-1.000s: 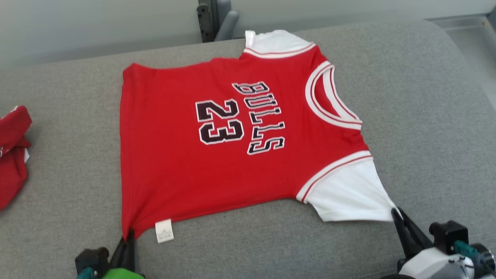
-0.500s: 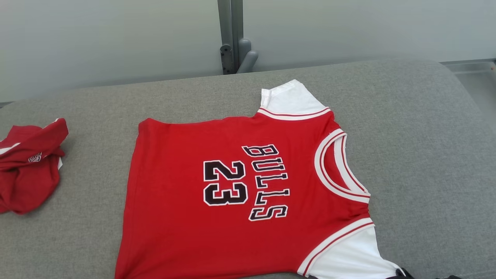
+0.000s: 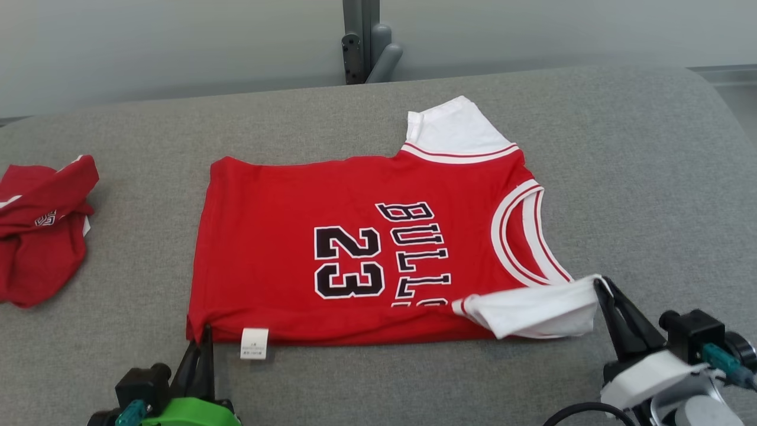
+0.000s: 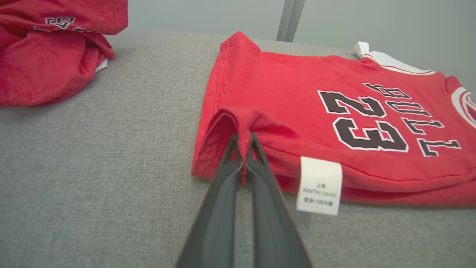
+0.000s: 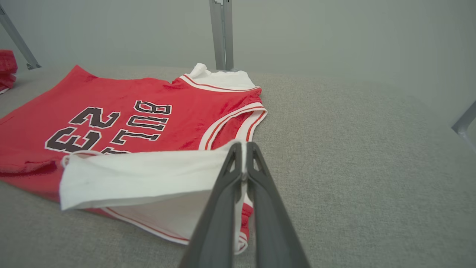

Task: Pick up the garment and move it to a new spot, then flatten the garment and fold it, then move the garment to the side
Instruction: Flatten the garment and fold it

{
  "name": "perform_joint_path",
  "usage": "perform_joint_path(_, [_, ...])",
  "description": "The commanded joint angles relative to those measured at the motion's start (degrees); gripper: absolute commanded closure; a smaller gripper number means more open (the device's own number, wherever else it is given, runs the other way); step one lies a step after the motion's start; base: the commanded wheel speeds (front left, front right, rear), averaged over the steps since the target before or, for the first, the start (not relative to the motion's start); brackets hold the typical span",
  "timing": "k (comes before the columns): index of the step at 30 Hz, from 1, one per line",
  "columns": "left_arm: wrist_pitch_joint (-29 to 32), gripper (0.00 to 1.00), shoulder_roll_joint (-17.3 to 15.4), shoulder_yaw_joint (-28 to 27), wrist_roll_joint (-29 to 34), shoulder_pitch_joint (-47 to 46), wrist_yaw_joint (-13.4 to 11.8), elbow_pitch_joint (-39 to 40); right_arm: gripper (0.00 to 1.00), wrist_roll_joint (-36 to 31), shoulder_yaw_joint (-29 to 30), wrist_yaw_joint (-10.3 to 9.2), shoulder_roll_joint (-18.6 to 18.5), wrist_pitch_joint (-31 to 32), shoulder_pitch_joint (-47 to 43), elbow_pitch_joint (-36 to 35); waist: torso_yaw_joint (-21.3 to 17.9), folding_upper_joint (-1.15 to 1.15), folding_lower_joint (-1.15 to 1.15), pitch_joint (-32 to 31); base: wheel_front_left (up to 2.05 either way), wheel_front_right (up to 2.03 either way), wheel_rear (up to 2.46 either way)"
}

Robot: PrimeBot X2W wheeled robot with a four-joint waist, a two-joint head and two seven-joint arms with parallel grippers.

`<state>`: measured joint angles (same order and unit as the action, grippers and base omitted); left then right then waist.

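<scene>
The red Bulls jersey [image 3: 355, 248] lay on the gray cushion [image 3: 639, 177], near edge lifted and doubled over — left gripper [image 3: 204, 336] pinched on its hem corner [image 4: 241, 119], right gripper [image 3: 599, 284] clamped on the white sleeve [image 3: 532, 310].

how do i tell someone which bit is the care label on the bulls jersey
On the grey cushion lies a red jersey printed BULLS 23. Along its near edge, just right of the left gripper pinching the hem corner, sits the care label: a small white rectangle with tiny print, unlike the far bigger white sleeves.
</scene>
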<state>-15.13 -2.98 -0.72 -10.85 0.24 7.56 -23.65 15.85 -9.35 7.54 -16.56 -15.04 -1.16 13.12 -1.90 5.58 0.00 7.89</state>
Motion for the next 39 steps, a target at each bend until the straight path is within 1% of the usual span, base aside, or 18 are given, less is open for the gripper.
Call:
perform_joint_path(1, [0.00,1.00,-0.09,0.58,-0.29,-1.95,-0.09,0.30,1.00,-1.00,0.26,-0.11,-0.07,-0.13,3.05,0.45,0.57,0.00,0.00,1.51,0.00,0.00,0.00])
perform_joint_path(5, [0.00,1.00,-0.08,1.14,-0.34,-4.22,-0.09,-0.34,1.00,-1.78,0.14,-0.11,0.24,-0.13,7.10,2.49,0.94,0.00,0.00,2.42,0.00,0.00,0.00])
perform_joint_path(10, [0.00,1.00,-0.04,1.61,0.38,-7.65,-0.09,-1.66,1.00,-3.29,-1.09,-0.11,0.62,-0.13,13.29,6.90,1.81,0.00,0.00,4.14,0.00,0.00,0.00])
perform_joint_path(11, [0.00,1.00,-0.04,1.70,0.46,-8.95,-0.09,-2.12,1.00,-3.68,-1.40,-0.11,0.78,-0.13,15.20,8.82,2.21,0.00,0.00,4.85,0.00,0.00,0.00])
perform_joint_path(14, [0.00,1.00,-0.03,2.00,0.87,-10.93,-0.09,-2.74,1.00,-4.14,-1.21,-0.11,0.67,-0.13,17.91,10.90,2.81,0.00,0.00,6.10,0.00,0.00,0.00])
perform_joint_path(20, [0.00,1.00,-0.01,1.50,1.36,-13.65,-0.09,-3.23,1.00,-4.91,-0.23,-0.11,0.52,-0.13,21.78,13.52,3.46,0.00,0.00,8.38,0.00,0.00,0.00])
perform_joint_path(27, [0.00,1.00,0.02,1.22,1.04,-15.84,-0.09,-3.92,1.00,-5.75,-0.42,-0.11,0.50,-0.13,25.08,15.25,3.80,0.00,0.00,10.49,0.00,0.00,0.00])
perform_joint_path(35, [0.00,1.00,0.02,1.89,0.73,-17.99,-0.09,-5.05,1.00,-7.47,0.10,-0.11,1.02,-0.13,27.48,16.88,4.46,0.00,0.00,12.28,0.00,0.00,0.00])
perform_joint_path(36, [0.00,1.00,0.02,1.71,0.43,-18.20,-0.21,-5.28,0.99,-7.67,0.31,-0.11,1.19,-0.13,27.61,17.19,4.55,0.00,0.00,12.42,0.00,0.00,0.00])
perform_joint_path(37, [0.00,0.87,0.00,1.65,0.33,-18.46,-0.39,-5.48,0.36,-7.70,0.97,-0.11,1.38,-0.13,27.93,17.48,4.62,0.00,0.00,12.55,0.00,0.00,0.00])
perform_joint_path(38, [0.00,0.43,0.01,1.70,0.27,-18.73,-0.42,-5.61,0.00,-7.81,1.59,-0.11,1.66,-0.13,28.27,17.60,4.70,0.00,0.00,12.63,0.00,0.00,0.00])
perform_joint_path(39, [0.00,0.00,0.02,1.85,0.24,-18.90,-0.51,-5.71,0.00,-7.96,2.19,-0.11,2.08,-0.13,28.57,17.38,4.75,0.00,0.00,12.63,0.00,0.00,0.00])
